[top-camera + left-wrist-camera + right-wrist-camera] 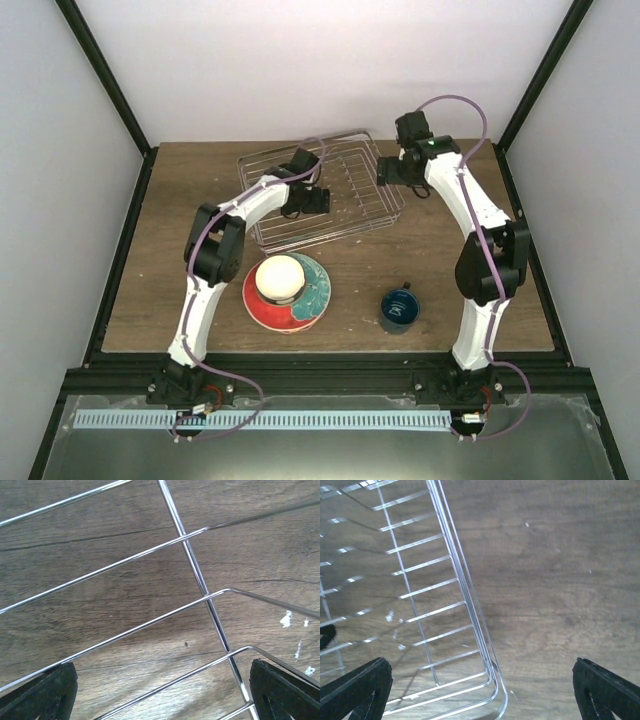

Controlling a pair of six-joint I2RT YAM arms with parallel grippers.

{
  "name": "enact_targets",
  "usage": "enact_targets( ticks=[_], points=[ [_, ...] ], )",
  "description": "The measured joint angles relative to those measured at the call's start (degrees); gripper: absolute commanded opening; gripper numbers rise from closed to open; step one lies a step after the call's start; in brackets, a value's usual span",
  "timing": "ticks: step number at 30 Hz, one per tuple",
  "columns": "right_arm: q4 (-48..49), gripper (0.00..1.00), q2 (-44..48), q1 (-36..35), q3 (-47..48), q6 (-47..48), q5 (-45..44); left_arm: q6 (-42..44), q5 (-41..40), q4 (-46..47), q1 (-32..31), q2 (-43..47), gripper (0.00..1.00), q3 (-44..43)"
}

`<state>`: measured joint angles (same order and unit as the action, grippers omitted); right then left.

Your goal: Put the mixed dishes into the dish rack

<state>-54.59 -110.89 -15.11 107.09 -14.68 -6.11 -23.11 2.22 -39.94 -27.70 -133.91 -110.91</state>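
The silver wire dish rack (pixel 345 185) stands at the back middle of the table with nothing in it. My left gripper (pixel 306 200) hangs open and empty over the rack's left half; in its wrist view (pixel 162 695) only rack wires (pixel 200 580) and wood show between the fingers (pixel 45 692). My right gripper (pixel 388 175) is open and empty over the rack's right edge, astride a rack corner (pixel 492 680) in its wrist view (pixel 480 692). A cream bowl (pixel 280 277) sits on the red-and-teal plate (pixel 312 292). The dark blue mug (pixel 399 308) stands to the right. Other dishes are out of view.
The wooden table (pixel 200 200) is framed by black rails (pixel 120 250) and white walls. The arm bases stand at the near edge (pixel 320 370). The plate with the bowl and the mug lie between the two arms, in front of the rack.
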Motion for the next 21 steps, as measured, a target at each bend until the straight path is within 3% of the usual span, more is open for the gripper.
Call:
enact_targets(
  ticks=[8,14,21],
  points=[
    [2.58,1.00,1.49,1.51,-9.88,-0.61,-1.05,1.31,0.02,-0.24,-1.88,-0.87,0.96,-2.01],
    [4.83,1.00,1.49,1.53,-11.69,-0.26,-2.78,2.38,-0.15,-0.72,-2.25,0.13,0.96,-2.91],
    [7.15,1.00,1.46,2.03,-12.63,-0.11,-4.42,2.56,-0.63,-2.16,-1.84,7.76,0.96,-3.58]
  ],
)
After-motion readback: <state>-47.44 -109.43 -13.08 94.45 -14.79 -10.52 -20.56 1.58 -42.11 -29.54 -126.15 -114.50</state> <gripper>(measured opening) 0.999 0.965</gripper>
